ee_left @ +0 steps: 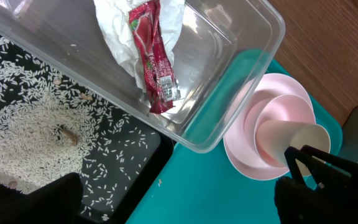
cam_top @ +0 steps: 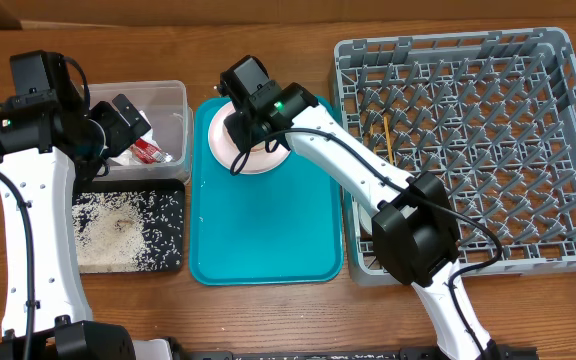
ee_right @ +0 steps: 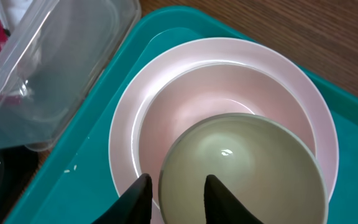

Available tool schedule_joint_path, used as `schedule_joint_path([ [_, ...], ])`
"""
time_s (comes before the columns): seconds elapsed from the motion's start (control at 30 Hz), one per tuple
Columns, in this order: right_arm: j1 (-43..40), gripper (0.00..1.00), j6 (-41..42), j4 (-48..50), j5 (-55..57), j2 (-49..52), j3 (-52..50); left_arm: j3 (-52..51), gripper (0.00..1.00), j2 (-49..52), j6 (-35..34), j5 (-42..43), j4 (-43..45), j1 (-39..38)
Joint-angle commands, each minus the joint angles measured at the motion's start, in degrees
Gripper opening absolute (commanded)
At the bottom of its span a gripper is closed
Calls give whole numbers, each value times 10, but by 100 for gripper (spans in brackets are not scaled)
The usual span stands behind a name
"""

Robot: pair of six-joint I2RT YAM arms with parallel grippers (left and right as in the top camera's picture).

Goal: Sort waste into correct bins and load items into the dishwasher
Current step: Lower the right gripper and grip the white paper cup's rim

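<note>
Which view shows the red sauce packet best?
Left wrist: the sauce packet lies in full, close up, on the napkin in the clear tub. Overhead shows it small, partly under the left arm. Right wrist catches only a red sliver at its corner.

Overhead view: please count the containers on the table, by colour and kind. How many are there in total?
Clear plastic tub: 1
Black tray: 1
Teal tray: 1
Grey dish rack: 1
Total: 4
</note>
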Motion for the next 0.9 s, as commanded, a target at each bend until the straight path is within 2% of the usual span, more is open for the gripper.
schedule_joint_path([
  [0.0, 0, 24, -3, 6, 10, -1, -3, 8, 100, -10, -6, 0, 1, -1],
  [0.87, 0, 22, -2, -35, 10, -1, -4, 8, 100, -10, -6, 0, 1, -1],
])
